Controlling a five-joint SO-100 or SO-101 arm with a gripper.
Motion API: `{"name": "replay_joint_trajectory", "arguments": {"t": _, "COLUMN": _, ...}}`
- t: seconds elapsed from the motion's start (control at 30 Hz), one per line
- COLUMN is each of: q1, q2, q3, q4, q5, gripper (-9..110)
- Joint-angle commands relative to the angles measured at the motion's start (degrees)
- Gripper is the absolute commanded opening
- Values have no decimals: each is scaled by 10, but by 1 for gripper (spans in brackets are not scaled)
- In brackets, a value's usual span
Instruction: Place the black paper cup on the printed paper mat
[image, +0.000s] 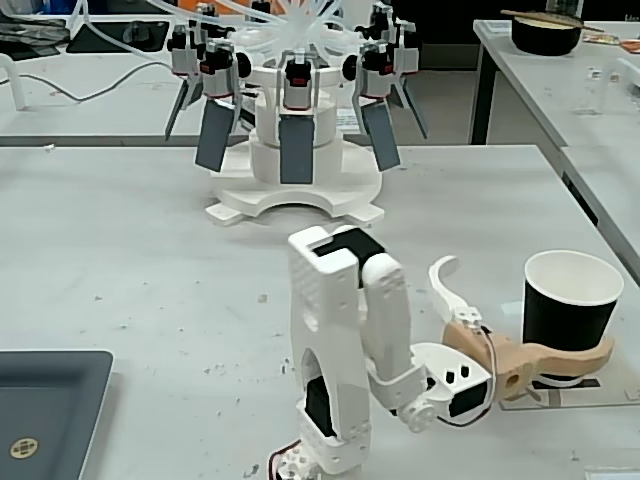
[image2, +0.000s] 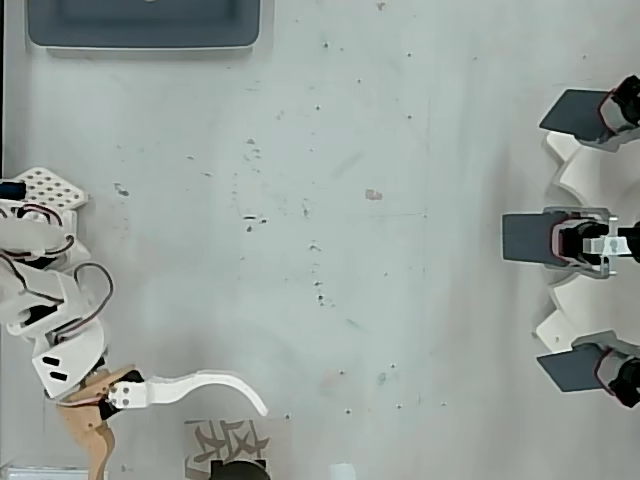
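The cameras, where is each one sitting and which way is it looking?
Fixed view: sits low behind the arm, looking across the table at the black paper cup and a white multi-arm machine; arm and gripper show.
Overhead view: hangs above, looking straight down; the arm shows at the left edge, the printed paper mat at the bottom.
Both share the arm, gripper, machine and dark grey tray.

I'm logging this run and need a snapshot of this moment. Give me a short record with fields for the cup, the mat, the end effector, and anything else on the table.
cup: black paper cup, upright, at the table's right side in the fixed view
mat: printed paper mat, mostly cut off at the overhead view's bottom edge; the cup appears to stand on it
end effector: end effector open, white finger apart from the cup, tan finger at its base
contact: cannot tell if touching
other: dark grey tray; white multi-arm device
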Motion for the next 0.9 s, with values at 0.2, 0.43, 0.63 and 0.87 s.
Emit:
{"name": "replay_joint_trajectory", "arguments": {"t": 0.2, "q1": -72, "q2": 171, "q3": 83, "q4": -4, "q5": -11, "gripper": 48}}
{"name": "replay_joint_trajectory", "arguments": {"t": 0.43, "q1": -161, "q2": 230, "q3": 85, "q4": -5, "q5": -56, "gripper": 36}}
{"name": "replay_joint_trajectory", "arguments": {"t": 0.63, "q1": -278, "q2": 262, "q3": 85, "q4": 7, "q5": -78, "gripper": 27}}
{"name": "replay_joint_trajectory", "arguments": {"t": 0.87, "q1": -394, "q2": 280, "q3": 82, "q4": 31, "q5": -95, "gripper": 24}}
